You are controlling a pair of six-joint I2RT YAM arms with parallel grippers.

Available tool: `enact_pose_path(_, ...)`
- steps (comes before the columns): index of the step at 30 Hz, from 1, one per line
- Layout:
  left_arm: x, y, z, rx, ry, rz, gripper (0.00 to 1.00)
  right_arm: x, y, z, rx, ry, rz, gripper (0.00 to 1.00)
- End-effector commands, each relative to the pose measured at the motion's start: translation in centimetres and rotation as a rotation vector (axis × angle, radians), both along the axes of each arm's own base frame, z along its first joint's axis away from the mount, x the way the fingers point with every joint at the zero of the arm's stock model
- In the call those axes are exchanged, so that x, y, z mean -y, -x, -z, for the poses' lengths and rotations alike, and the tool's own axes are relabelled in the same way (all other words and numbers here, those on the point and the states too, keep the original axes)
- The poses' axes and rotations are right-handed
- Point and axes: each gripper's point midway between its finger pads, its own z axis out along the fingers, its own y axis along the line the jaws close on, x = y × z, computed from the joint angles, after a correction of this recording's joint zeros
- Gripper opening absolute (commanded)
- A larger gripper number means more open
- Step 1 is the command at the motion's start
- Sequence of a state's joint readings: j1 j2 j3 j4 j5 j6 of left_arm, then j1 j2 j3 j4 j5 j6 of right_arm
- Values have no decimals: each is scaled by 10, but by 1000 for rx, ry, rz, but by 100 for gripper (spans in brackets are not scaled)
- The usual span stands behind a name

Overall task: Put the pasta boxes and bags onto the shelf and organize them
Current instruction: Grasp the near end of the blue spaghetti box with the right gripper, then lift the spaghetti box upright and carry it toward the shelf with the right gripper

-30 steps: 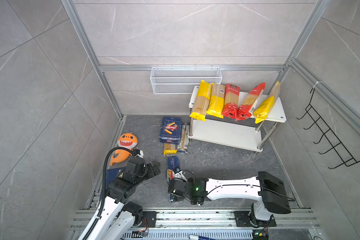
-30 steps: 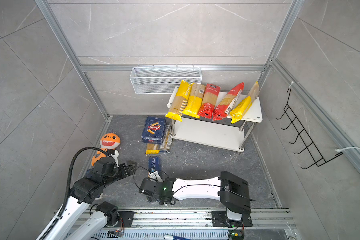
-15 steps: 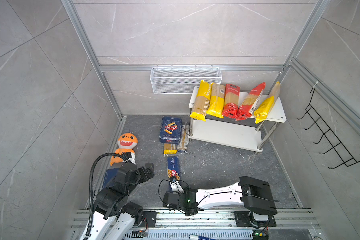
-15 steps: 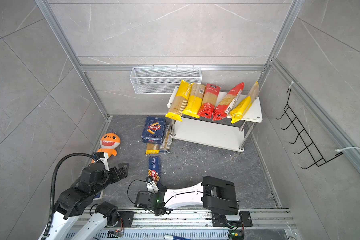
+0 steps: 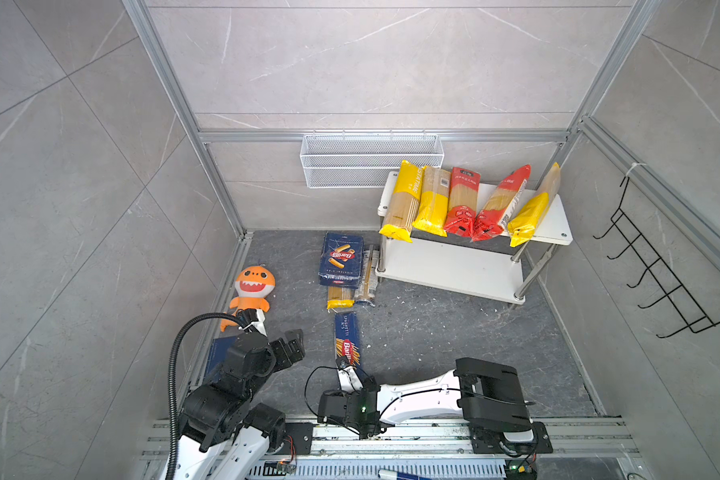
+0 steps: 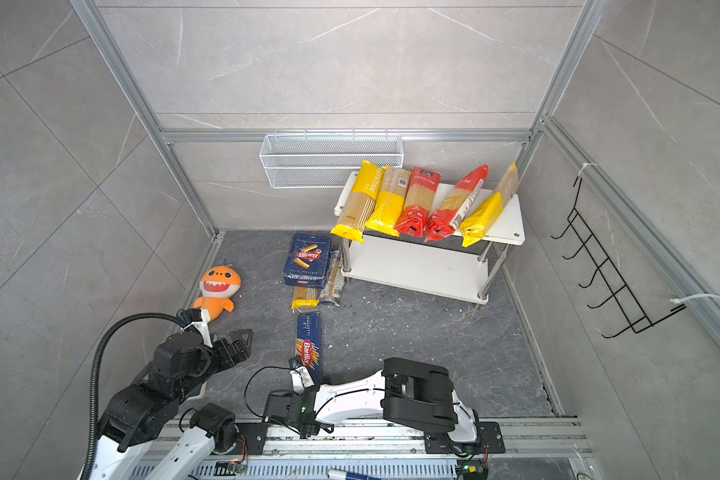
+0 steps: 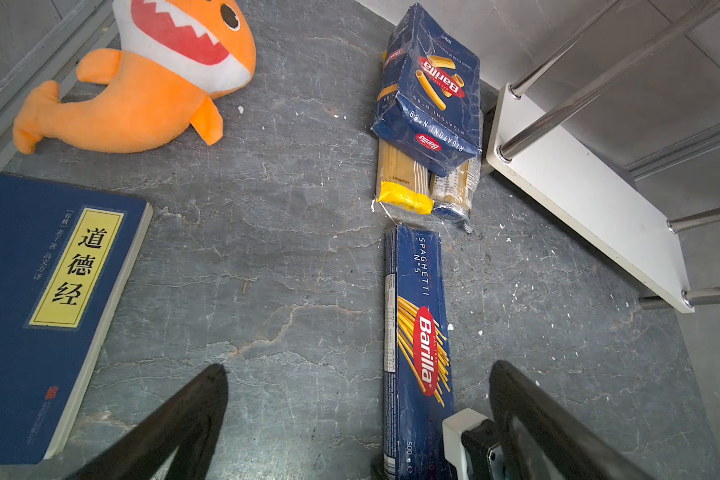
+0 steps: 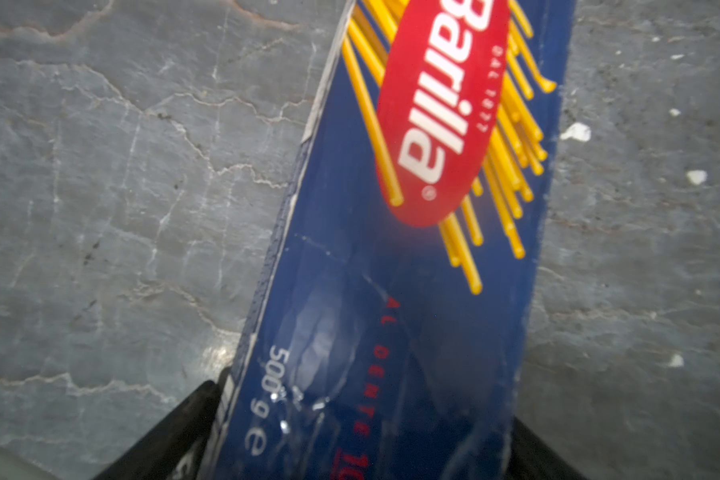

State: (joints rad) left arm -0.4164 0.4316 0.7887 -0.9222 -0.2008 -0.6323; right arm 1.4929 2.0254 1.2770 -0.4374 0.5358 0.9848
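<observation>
Grey stone-look floor (image 5: 433, 345), lower centre of frame: straddled near end of long narrow dark blue Barilla carton (image 5: 346, 338) with right gripper (image 5: 351, 370) spread wide, left gripper (image 5: 295, 345) open, empty; pickup step, likely needed squeezing, then lifting to white two-tier shelf (image 5: 454, 266).

The long box (image 7: 416, 332) reads "Barilla SPAGHETTI N°5, 500 g", the wide box (image 7: 433, 95) "Barilla RIGATONI N°89", the book (image 7: 38, 311) "道德经".

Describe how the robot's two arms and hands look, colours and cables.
The left arm has black joint housings on white lower links and a ribbed black hose. The right arm has a white link, boxy black joints, a green light and a thin black cable loop. The left hand and right hand have black tapered fingers.
</observation>
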Motion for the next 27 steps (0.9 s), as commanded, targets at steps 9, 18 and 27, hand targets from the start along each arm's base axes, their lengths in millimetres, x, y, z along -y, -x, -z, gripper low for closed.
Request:
enact_pose_path(9, -1, 1, -12, 37, 9, 5, 100, 48, -10, 36, 46, 174, 76, 84)
enact_pose_path(18, -1, 3, -14, 46, 17, 3, 100, 75, -8, 30, 54, 155, 135, 47)
enact_pose_path(27, -2, 3, -14, 51, 16, -1, 100, 94, -2, -14, 127, 73, 154, 37)
